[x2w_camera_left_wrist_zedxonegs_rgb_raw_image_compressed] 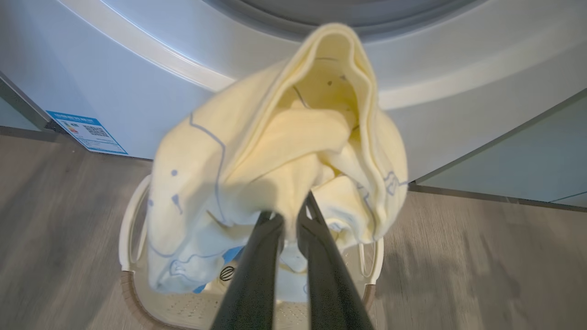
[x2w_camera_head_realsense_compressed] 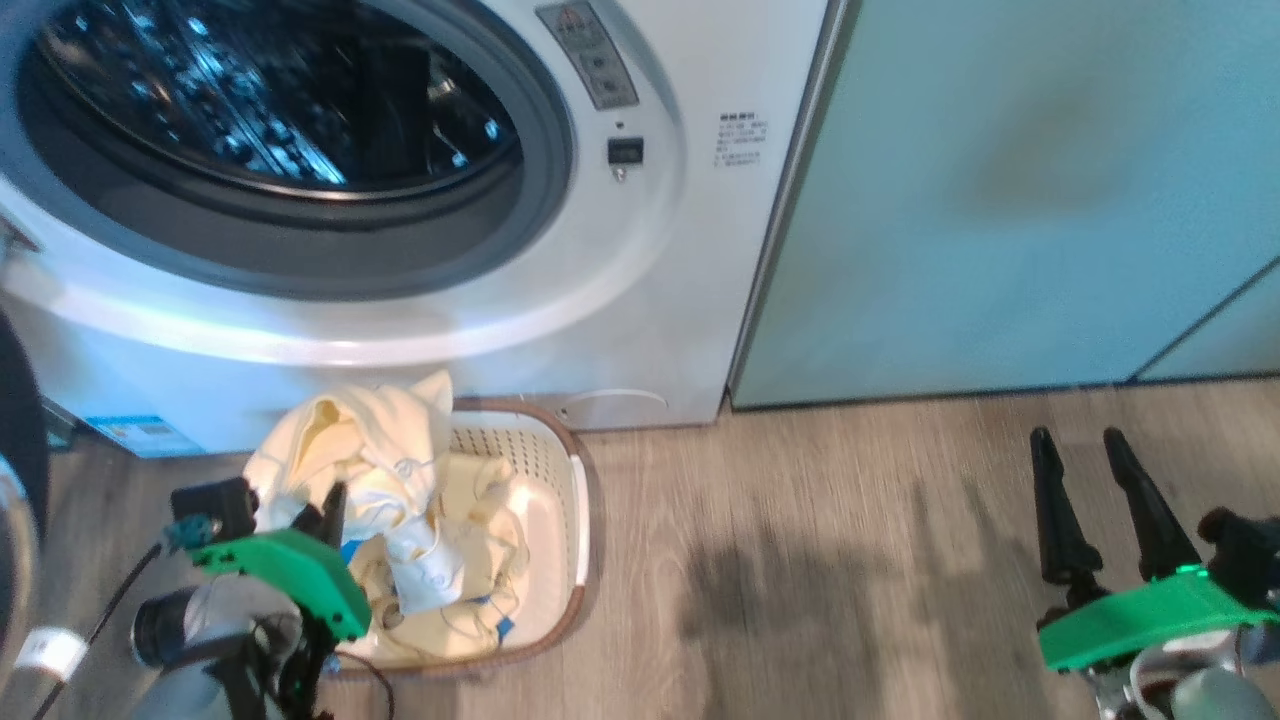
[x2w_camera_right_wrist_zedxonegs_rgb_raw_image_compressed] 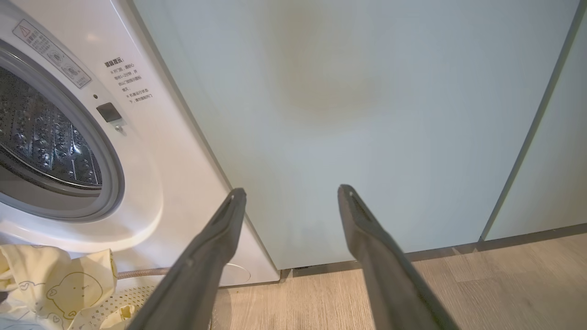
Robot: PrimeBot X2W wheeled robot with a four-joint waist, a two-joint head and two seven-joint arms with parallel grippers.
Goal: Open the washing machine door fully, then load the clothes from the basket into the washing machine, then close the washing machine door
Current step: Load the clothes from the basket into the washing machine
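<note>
The pale yellow garment [x2w_camera_left_wrist_zedxonegs_rgb_raw_image_compressed: 275,151] was pinched in the left tool [x2w_camera_left_wrist_zedxonegs_rgb_raw_image_compressed: 291,213], whose two dark fingers were pressed together on a fold of it. The cloth bunched ahead of the fingertips and stretched away from them towards the washing machine [x2w_camera_head_realsense_compressed: 650,300], its open, hood-like end pointing at the machine's white front. Below the tool sat the basket [x2w_camera_head_realsense_compressed: 580,520], with the rest of the clothes [x2w_camera_head_realsense_compressed: 470,520] heaped inside. Its long side ran along the machine's front, and its far edge lay just beside the machine's base.

The basket stood on a grey-brown wood-grain floor [x2w_camera_head_realsense_compressed: 850,520]. Beyond the left tool the steel drum [x2w_camera_head_realsense_compressed: 270,100] gaped open; the dark edge of the door [x2w_camera_head_realsense_compressed: 15,400] showed to its left. The right tool [x2w_camera_right_wrist_zedxonegs_rgb_raw_image_compressed: 293,192] hung well apart from the basket, fingers spread and empty, facing a pale green cabinet [x2w_camera_head_realsense_compressed: 1000,200].
</note>
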